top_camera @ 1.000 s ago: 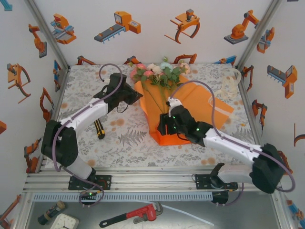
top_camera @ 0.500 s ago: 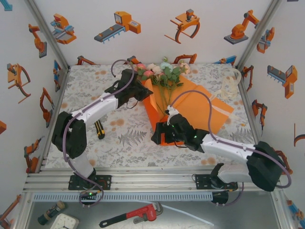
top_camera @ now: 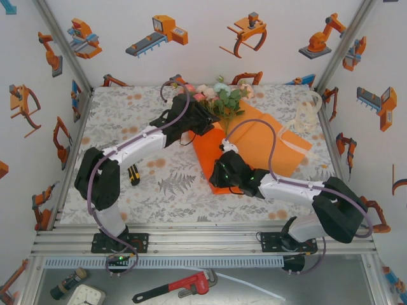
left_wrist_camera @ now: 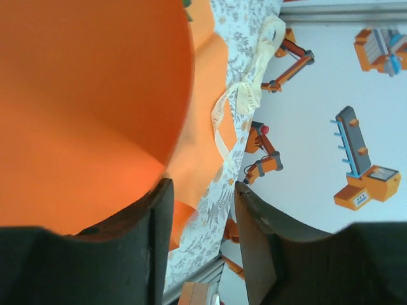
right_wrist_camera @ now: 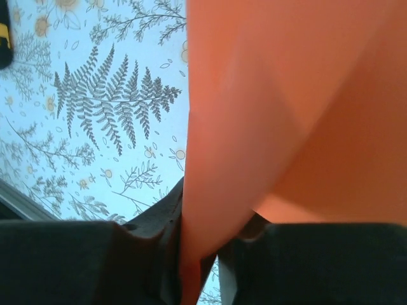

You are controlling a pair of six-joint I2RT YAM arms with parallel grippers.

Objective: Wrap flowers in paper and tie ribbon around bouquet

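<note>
Here, on the flower-print surface [top_camera: 127,121], the orange paper [top_camera: 264,143] lies partly folded, with the flowers [top_camera: 219,95] at its far end, blooms toward the back wall. The right jaws are closing on a raised fold of the paper at its near edge. The left jaws stand parted with nothing between them, just beside the sheet's far left corner, near the blooms. The cream ribbon [left_wrist_camera: 248,95] lies looped by the paper's right side.
</note>
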